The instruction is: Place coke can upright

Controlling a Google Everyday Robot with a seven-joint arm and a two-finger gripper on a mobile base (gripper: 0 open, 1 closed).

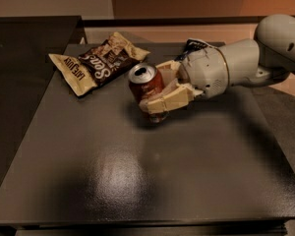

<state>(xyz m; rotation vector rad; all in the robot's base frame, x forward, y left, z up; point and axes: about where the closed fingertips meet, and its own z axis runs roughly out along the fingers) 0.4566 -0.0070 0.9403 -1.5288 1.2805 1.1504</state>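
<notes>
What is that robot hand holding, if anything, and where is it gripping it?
The gripper, over the far middle of the table, holds the coke can by its red side wall, one finger on either side, below the silver top.
</notes>
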